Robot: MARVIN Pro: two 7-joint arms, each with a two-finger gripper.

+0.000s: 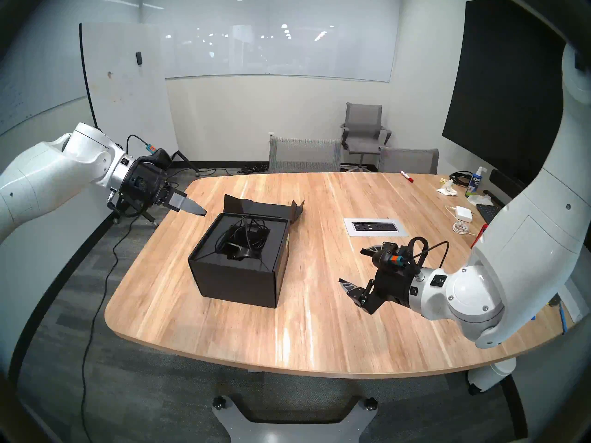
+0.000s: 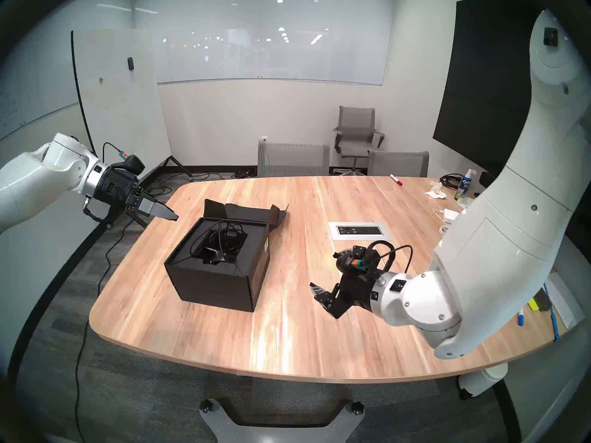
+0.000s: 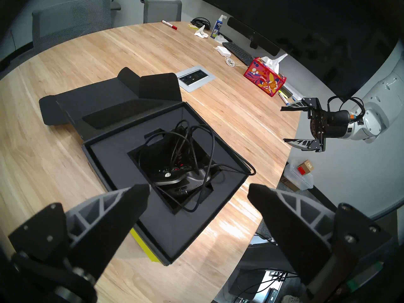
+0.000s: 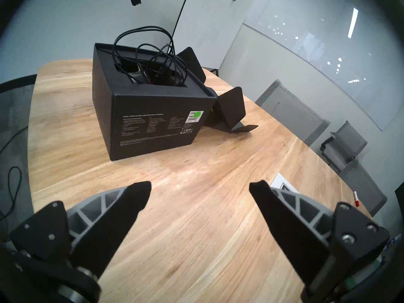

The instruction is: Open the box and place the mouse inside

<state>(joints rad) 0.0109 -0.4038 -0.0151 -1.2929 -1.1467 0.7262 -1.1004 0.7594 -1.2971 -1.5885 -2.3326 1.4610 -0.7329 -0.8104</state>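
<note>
The box (image 1: pixel 238 263) sits left of centre on the wooden surface (image 1: pixel 319 321), its flap (image 3: pixel 105 108) folded back flat behind it so the foam recess stays clear. The mouse (image 3: pixel 175 175) lies in that recess, with its cable (image 3: pixel 196 143) looping loosely above the rim. The left claw (image 3: pixel 199 195) hangs released at the frame's left, above the box's near corner, and the right claw (image 1: pixel 351 266) is spread wide and empty at lower right, well apart from the box. The placing looks done.

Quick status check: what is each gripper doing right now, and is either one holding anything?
Left gripper: open, holding nothing, beside the box.
Right gripper: open, holding nothing, above bare table.
</note>
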